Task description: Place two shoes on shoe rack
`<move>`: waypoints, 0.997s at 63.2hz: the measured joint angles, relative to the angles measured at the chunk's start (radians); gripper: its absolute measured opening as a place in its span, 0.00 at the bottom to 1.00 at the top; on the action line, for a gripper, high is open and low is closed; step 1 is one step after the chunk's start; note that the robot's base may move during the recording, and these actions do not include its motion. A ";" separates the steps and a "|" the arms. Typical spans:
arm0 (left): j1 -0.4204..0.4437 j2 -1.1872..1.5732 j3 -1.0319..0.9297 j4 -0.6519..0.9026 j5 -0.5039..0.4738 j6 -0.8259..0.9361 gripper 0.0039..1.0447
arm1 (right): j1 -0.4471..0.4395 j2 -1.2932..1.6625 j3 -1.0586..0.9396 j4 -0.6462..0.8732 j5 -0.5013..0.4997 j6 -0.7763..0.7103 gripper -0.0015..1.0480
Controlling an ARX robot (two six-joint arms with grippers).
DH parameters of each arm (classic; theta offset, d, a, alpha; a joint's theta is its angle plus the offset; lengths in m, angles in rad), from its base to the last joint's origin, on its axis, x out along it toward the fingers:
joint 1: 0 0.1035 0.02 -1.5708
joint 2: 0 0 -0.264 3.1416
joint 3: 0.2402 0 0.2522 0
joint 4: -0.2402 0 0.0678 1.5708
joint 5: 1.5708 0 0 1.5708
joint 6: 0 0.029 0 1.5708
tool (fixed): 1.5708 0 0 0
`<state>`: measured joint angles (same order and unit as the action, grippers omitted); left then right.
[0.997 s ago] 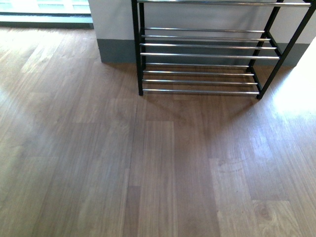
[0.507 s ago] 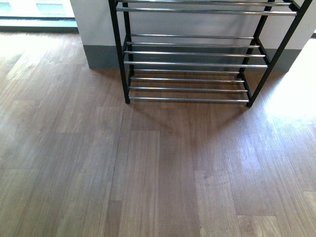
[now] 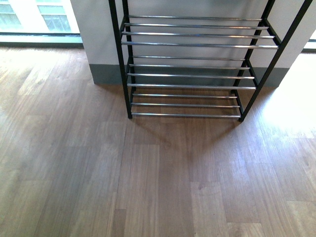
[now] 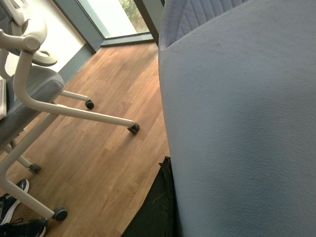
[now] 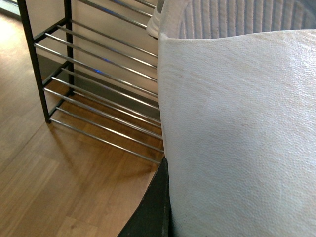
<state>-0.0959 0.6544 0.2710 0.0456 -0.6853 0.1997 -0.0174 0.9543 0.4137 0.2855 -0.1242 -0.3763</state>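
The black shoe rack (image 3: 185,64) with chrome bars stands against the wall at the top centre of the front view; no arm or shoe shows there. In the left wrist view a grey shoe (image 4: 242,123) fills most of the picture, held by my shut left gripper; one dark finger (image 4: 155,207) presses against its side. In the right wrist view the other shoe (image 5: 242,133), pale and close, fills the picture, held by my shut right gripper, with one dark finger (image 5: 153,207) against it. The rack (image 5: 98,94) stands just beyond that shoe.
Wooden floor (image 3: 148,177) lies before the rack. A grey skirting and white wall (image 3: 96,49) stand behind it, with a window at far left. In the left wrist view an office chair (image 4: 39,98) on castors and black sneakers (image 4: 15,217) stand on the floor.
The rack has shifted lower in the front view and more of its upper tiers now show; the view has tilted up.
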 joint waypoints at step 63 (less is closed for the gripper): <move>0.001 0.003 0.000 0.000 0.000 0.001 0.01 | 0.004 0.003 -0.025 0.124 -0.138 0.148 0.01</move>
<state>-0.0952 0.6571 0.2710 0.0456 -0.6857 0.2008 -0.0135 0.9569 0.3889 0.4091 -0.2626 -0.2279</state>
